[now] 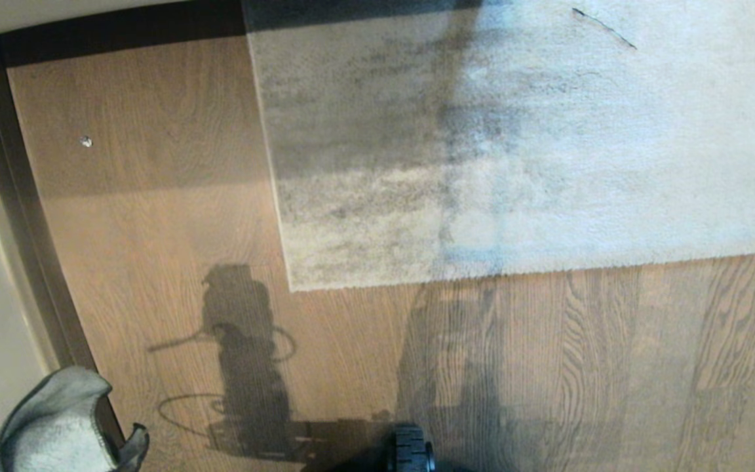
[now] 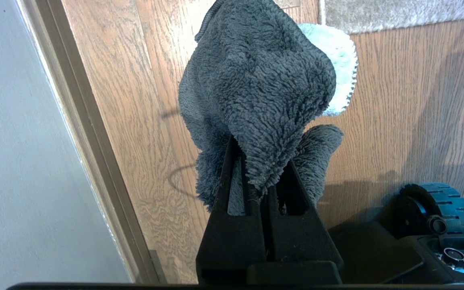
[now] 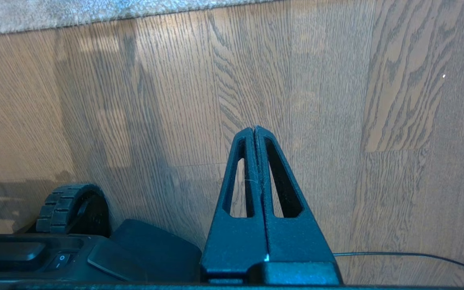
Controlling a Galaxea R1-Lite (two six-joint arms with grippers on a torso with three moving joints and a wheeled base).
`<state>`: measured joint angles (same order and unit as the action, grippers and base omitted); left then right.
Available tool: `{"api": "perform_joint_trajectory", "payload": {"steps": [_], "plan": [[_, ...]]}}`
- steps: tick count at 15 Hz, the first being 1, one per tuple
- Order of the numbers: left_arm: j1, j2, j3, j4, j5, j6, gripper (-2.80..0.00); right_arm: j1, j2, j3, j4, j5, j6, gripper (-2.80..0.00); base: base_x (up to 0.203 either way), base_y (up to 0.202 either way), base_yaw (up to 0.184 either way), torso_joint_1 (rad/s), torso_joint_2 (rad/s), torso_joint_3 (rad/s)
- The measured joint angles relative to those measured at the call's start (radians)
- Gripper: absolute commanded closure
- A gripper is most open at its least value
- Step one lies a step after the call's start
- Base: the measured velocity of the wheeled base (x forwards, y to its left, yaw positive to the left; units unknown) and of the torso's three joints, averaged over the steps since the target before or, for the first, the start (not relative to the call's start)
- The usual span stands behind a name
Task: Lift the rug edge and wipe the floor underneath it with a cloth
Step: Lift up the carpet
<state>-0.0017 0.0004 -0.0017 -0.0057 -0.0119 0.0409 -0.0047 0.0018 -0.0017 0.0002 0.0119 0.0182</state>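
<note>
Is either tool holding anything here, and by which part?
The left tool pinches the cloth by a bunched fold at one end. The right tool is shut, holding nothing.

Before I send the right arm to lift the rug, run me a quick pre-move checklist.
1. Cloth clamped in left gripper: ok.
2. Right gripper empty and shut; must open to take the rug: not ok.
3. Rug edge and corner in sight, lying flat: ok.
4. Floor between base and rug free of obstacles: ok.
5. Dirt under the rug: cannot tell.
6. Small speck on the floor left of the rug, what it is: cannot tell.
</note>
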Motion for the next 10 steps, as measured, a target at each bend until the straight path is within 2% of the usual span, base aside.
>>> {"api": "perform_joint_trajectory", "payload": {"steps": [8,10], "plan": [[0.0,0.0,0.0,0.0,0.0,0.0,0.0,0.0,-0.001,0.0,0.001,0.0,-0.005,0.0,0.0,0.0,0.0,0.0,0.0,0.0],[0.0,0.0,0.0,0.0,0.0,0.001,0.0,0.0,-0.001,0.0,0.003,0.0,-0.029,0.0,0.0,0.0,0.0,0.0,0.0,0.0]]}}
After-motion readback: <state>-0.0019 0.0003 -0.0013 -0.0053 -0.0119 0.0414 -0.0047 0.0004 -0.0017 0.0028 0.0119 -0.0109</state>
